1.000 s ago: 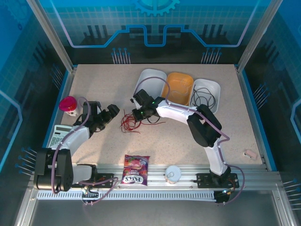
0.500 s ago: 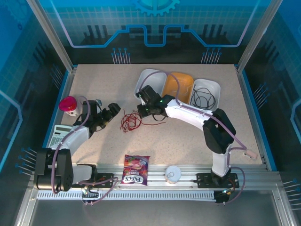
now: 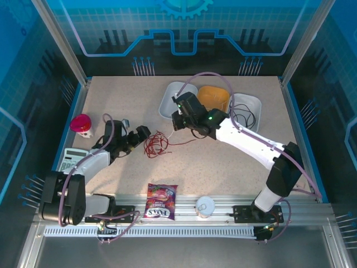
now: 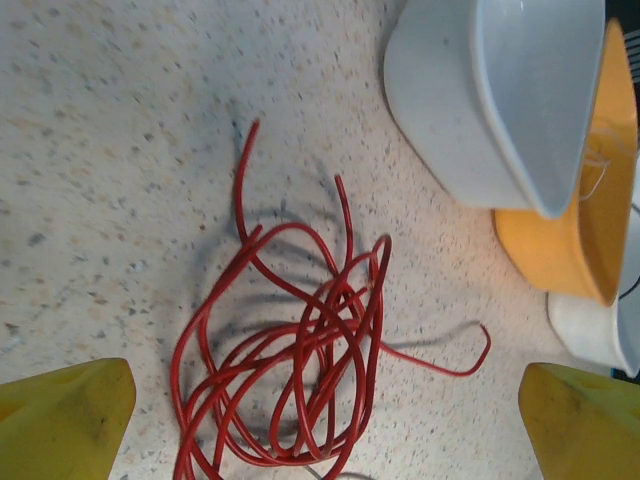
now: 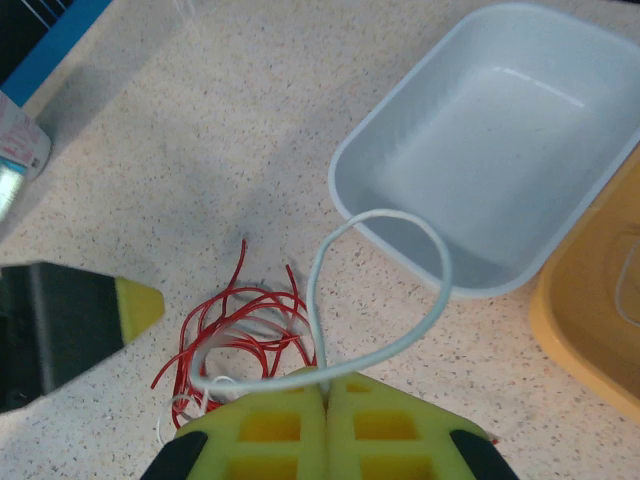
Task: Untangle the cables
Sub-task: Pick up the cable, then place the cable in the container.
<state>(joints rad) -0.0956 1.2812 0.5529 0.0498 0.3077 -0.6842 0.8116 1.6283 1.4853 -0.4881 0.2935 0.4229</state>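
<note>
Blue-lit translucent walls (image 3: 184, 33) are enclosing a speckled beige counter (image 3: 195, 173). The right arm (image 3: 251, 142) is reaching across to the far middle, and the left arm (image 3: 92, 162) is stretching in from the left. Along the far edge a white bin (image 3: 169, 100), an orange bin (image 3: 215, 96) and a second white bin (image 3: 256, 109), this one holding a black cable (image 3: 241, 114), are sitting side by side. A snack packet (image 3: 160, 201) is lying by the near rail. The red cable (image 4: 300, 380) is lying coiled on the counter beyond the widely spread left jaws. The right jaws are pressing together, pinching the whitish cable (image 5: 447, 272), which is looping toward the first white bin.
</note>
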